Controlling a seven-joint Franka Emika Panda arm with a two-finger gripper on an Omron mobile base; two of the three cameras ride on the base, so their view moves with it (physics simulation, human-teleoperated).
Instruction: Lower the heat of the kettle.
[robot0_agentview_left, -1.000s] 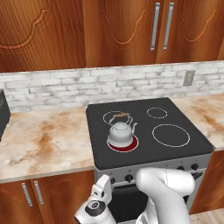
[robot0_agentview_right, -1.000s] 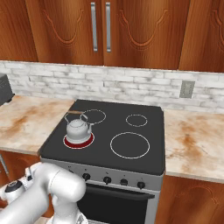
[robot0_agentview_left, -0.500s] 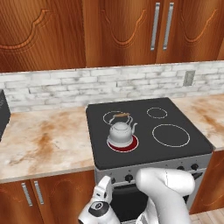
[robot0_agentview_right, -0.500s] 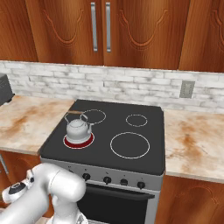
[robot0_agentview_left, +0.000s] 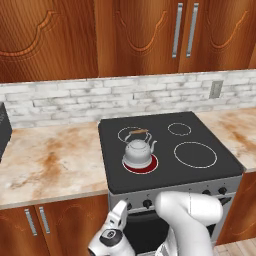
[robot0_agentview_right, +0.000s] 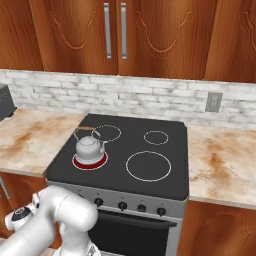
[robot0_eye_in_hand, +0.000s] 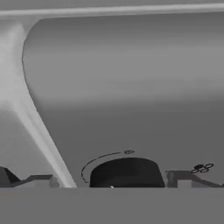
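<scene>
1. The kettle sits upright on the front-left burner of the stove; that burner glows red beneath it.
2. The kettle's spout points right in the left base view, and its brown handle arches over the lid.
3. The tool is low in front of the stove's control panel, its fingers spread wide with a dark knob between them, gripping nothing.
4. Marbled counter flanks the stove on both sides.
</scene>
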